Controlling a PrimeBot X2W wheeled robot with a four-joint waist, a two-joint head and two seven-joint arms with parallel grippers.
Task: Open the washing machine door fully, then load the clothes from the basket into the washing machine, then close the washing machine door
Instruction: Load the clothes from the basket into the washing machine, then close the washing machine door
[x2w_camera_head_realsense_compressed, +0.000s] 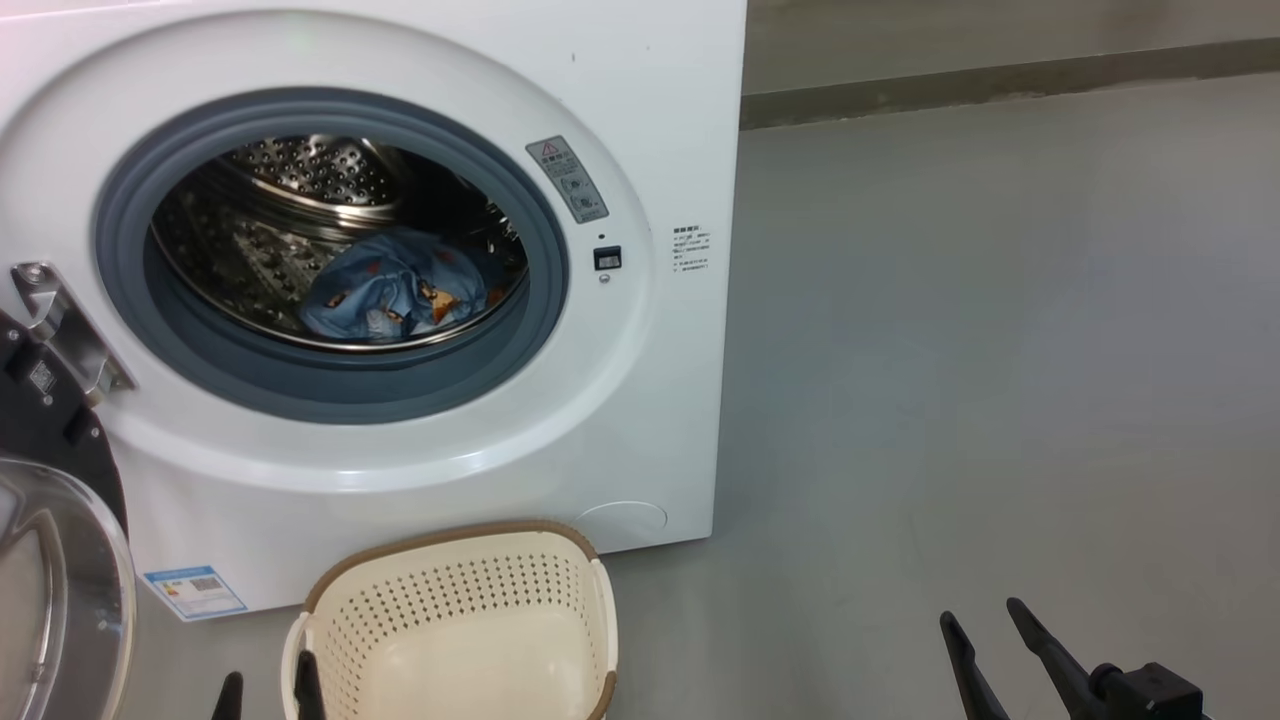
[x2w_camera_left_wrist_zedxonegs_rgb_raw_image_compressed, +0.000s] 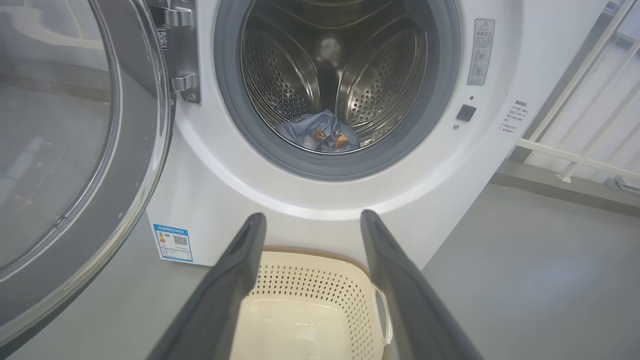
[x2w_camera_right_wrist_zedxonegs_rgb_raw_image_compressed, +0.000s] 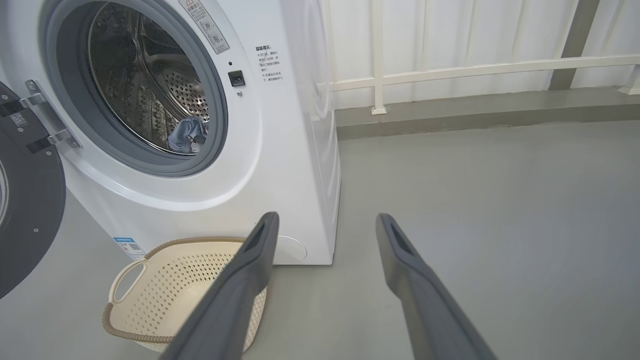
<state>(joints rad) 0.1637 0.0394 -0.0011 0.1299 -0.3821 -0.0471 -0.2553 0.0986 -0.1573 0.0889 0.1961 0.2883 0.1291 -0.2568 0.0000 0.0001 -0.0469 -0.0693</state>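
Looking at the washing machine (x2w_camera_head_realsense_compressed: 640, 400): boxy, smooth white front, round mouth ringed by a matte grey rubber gasket (x2w_camera_head_realsense_compressed: 330, 398). Behind that, a perforated steel drum (x2w_camera_head_realsense_compressed: 300, 170), shiny and ribbed. Seeing the clothes (x2w_camera_head_realsense_compressed: 395, 285) inside the washing machine, low at the front of the drum: a crumpled light blue bundle with orange prints. Washing machine door (x2w_camera_left_wrist_zedxonegs_rgb_raw_image_compressed: 65, 150) standing wide open off the washing machine's left edge on a bright metal hinge (x2w_camera_head_realsense_compressed: 60, 320); round, glossy black rim, bulging clear glass. Small blue label sticker (x2w_camera_head_realsense_compressed: 195, 592) low on the washing machine's left front corner. On the smooth grey floor (x2w_camera_head_realsense_compressed: 1000, 350) just in front of the washing machine, below its mouth: the basket (x2w_camera_head_realsense_compressed: 450, 595), cream perforated plastic, rounded-rectangular, brown woven-look rim, loop handles, bare smooth bottom showing. Left pincer (x2w_camera_left_wrist_zedxonegs_rgb_raw_image_compressed: 312, 216) in front of the washing machine, above the basket, long dark tapered fingers spread apart, clamped on nothing. Right pincer (x2w_camera_right_wrist_zedxonegs_rgb_raw_image_compressed: 327, 216) off the washing machine's right front corner, over bare floor, fingers likewise apart and holding nothing.
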